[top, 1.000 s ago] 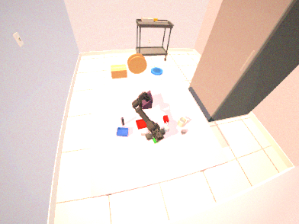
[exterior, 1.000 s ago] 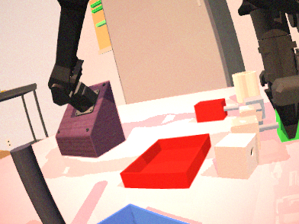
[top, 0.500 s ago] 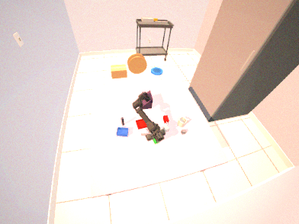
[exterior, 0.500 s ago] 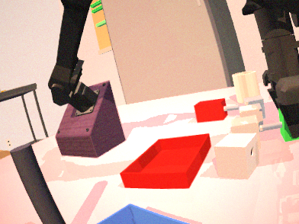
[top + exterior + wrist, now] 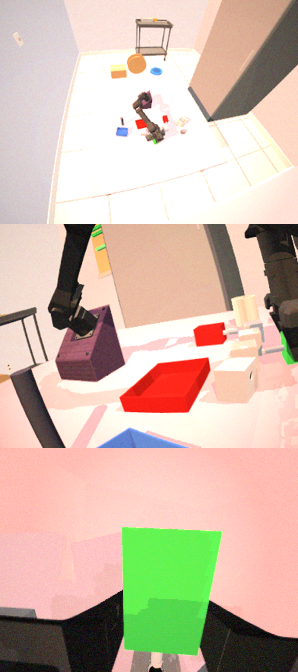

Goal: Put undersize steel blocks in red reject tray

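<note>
Work surface point(image 5: 114, 160) point(image 5: 152, 355) point(image 5: 150, 488): pale, washed pink in patches. Red tray point(image 5: 141, 123) point(image 5: 167, 385) lay flat, open side up. Pale blocks point(image 5: 232, 382) stood beside it; the nearest showed a hole in one side. Behind them: a red block point(image 5: 165, 118) point(image 5: 210, 334) with a pale pin, and an upright cream mug point(image 5: 182, 121) point(image 5: 245, 311). Blue tray point(image 5: 122, 132) point(image 5: 131, 442) sat near an upright dark cylinder point(image 5: 122, 121) point(image 5: 36, 403). Purple sloped mount point(image 5: 148, 102) point(image 5: 110, 353) stood apart from the blocks.
</note>
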You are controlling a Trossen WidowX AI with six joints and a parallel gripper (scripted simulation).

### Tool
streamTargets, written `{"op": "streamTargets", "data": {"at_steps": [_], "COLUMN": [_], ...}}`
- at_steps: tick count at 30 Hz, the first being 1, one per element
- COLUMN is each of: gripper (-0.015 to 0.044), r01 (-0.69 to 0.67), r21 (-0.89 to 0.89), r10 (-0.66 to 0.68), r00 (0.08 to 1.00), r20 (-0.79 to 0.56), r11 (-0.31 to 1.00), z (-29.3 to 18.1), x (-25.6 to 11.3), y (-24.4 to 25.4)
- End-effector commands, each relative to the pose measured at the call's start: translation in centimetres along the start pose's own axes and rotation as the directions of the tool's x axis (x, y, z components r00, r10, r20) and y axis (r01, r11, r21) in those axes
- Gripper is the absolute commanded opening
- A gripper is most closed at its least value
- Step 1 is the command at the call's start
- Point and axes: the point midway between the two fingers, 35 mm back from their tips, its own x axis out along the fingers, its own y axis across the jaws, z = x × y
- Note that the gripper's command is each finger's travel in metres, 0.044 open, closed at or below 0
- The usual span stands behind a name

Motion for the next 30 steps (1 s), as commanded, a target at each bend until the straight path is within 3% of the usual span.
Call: {"op": "streamTargets", "data": {"at_steps": [1,16,21,30], "gripper": [0.0000,0.0000,0.0000,0.0000], "r01": [0.003,0.003,0.000,0.003], "r21": [0.000,0.000,-0.003,-0.020], "r10": [-0.003,-0.003,0.000,-0.003], "r00": [1.000,1.000,1.000,1.000], "r20": [0.008,0.008,0.000,-0.021], "r11": [1.000,1.000,1.000,1.000], "z": [0.4,1.0,0.5,0.2], "x": [-0.3,-0.3,-3.5,-3.2], "y": [0.0,0.0,0.1,0.2]}}
